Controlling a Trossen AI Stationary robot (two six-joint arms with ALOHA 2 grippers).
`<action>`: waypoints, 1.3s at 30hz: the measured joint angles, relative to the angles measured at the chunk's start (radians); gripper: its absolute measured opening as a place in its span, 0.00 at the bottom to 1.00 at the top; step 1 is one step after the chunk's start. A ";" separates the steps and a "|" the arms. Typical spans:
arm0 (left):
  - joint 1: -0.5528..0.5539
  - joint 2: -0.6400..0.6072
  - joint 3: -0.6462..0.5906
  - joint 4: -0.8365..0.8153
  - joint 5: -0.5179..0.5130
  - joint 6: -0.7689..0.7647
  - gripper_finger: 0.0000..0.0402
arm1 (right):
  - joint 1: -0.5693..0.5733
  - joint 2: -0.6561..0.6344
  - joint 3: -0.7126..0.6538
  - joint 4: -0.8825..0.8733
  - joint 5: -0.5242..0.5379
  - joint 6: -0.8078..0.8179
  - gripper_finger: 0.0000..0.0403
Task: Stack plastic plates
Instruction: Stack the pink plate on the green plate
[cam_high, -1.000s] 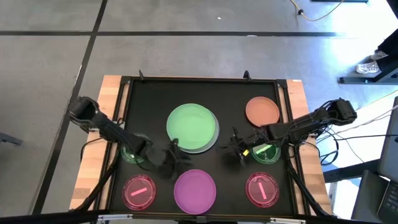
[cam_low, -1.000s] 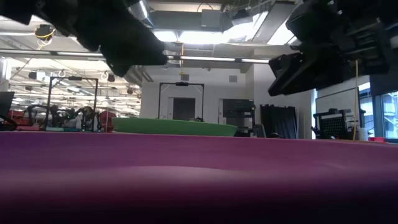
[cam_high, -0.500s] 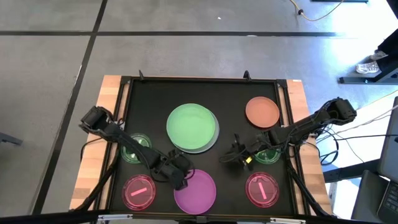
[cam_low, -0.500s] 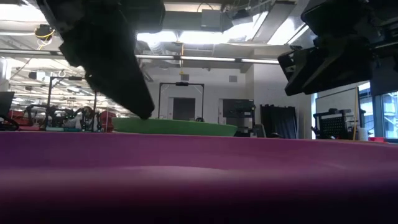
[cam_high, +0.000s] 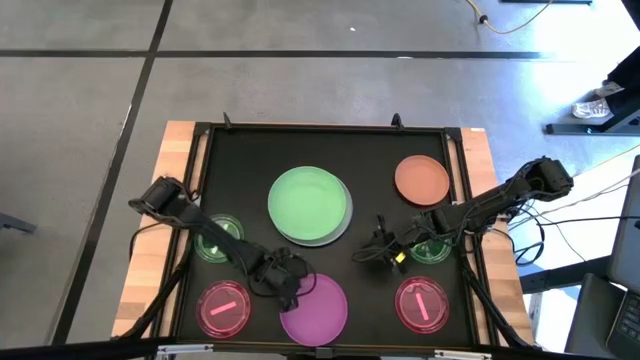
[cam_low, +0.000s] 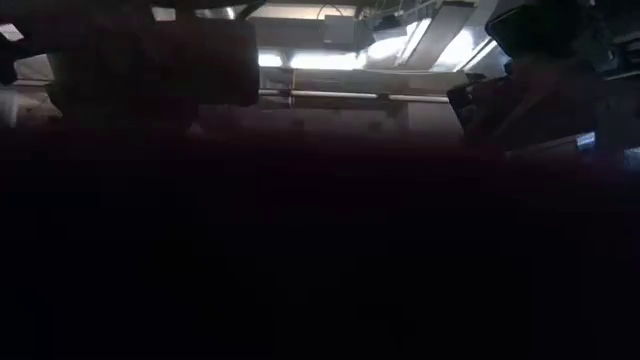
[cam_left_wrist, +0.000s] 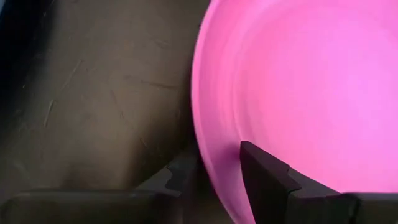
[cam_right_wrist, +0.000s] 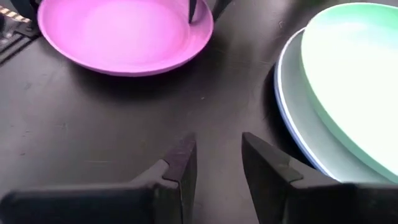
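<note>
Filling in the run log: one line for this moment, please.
left gripper: astride magenta plate rim | right gripper: open, empty, above mat | green plate: centre stack

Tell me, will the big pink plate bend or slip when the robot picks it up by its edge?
The magenta plate looks like thin, smooth plastic, so it is probably light and fairly stiff. The left gripper straddles just its rim, one finger either side, so the plate may sag or tilt from that one edge. Its glossy surface could slide a little between the fingers.

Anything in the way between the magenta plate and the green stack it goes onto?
Nothing visible. Only bare black mat lies between the magenta plate, with the left end effector astride its rim, and the green stack.
</note>
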 joint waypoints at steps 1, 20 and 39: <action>0.003 0.002 0.001 0.004 0.003 0.010 0.25 | 0.000 0.000 0.000 0.000 0.006 0.000 0.29; 0.063 -0.198 -0.001 -0.068 -0.046 0.236 0.03 | 0.000 0.000 0.000 -0.022 0.008 0.009 0.29; 0.391 -0.513 -0.002 -0.281 -0.446 0.504 0.04 | -0.002 0.000 0.000 -0.003 0.153 -0.050 0.29</action>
